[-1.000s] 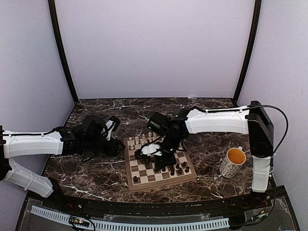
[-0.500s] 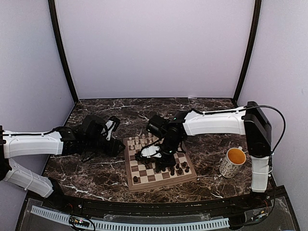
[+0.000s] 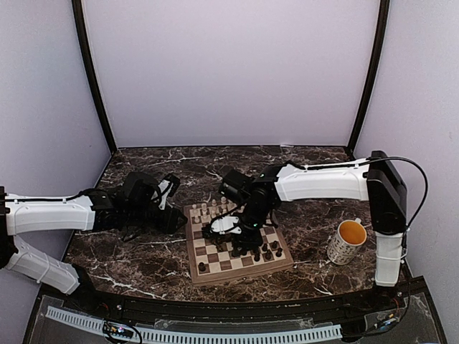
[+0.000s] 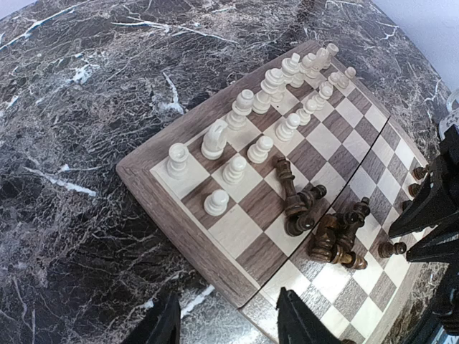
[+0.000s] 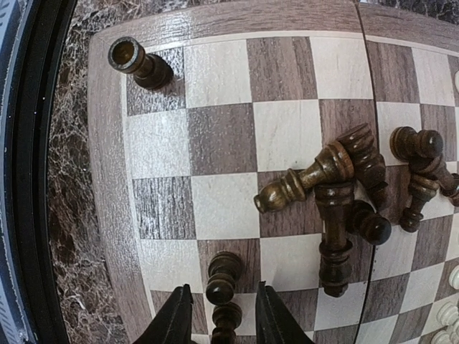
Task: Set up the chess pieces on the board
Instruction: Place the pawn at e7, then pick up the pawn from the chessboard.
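Observation:
The board lies mid-table. Cream pieces stand in two rows on its far-left side, also in the left wrist view. Several dark pieces lie toppled in a heap near the board's middle. A dark rook stands in a corner square. My right gripper is open low over the board, its jaws either side of an upright dark pawn, not touching it. My left gripper is open and empty above the board's left edge.
A speckled mug with a yellow inside stands on the marble table to the right of the board. More dark pieces stand along the board's right side. A black rail runs along the table's near edge.
My right gripper has barely moved over the board. The left arm has not moved.

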Tool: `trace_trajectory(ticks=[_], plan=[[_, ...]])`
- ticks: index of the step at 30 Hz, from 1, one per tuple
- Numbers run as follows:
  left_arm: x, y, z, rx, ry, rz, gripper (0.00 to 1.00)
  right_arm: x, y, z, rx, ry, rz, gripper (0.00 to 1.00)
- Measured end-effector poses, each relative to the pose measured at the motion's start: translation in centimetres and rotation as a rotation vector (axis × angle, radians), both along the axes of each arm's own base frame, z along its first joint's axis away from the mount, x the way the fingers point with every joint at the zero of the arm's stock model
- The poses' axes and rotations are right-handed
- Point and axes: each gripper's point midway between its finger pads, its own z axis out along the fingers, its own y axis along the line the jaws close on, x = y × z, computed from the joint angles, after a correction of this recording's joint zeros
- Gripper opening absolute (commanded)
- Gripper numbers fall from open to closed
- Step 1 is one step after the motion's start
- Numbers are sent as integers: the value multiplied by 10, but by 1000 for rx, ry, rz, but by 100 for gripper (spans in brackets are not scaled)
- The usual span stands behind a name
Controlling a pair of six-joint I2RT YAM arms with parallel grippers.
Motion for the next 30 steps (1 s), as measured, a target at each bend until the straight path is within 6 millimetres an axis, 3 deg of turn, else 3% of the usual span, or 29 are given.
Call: trace_trajectory(ticks=[5,14,18,24,30], plan=[[-7,-11,-7,-20,39,-62,47,8,2,14,27,-25,-20,31],[-14,-40,-26,-68,153,-165,47,42,5,34,75,-67,-100,32],[-8,-54,-22,-77,154,-184,47,47,-9,33,69,-60,-127,32],[0,-76,-23,-70,165,-223,42,63,-33,52,104,-76,-193,32],[3,-81,-32,-22,192,-232,40,72,-43,55,122,-81,-227,33]])
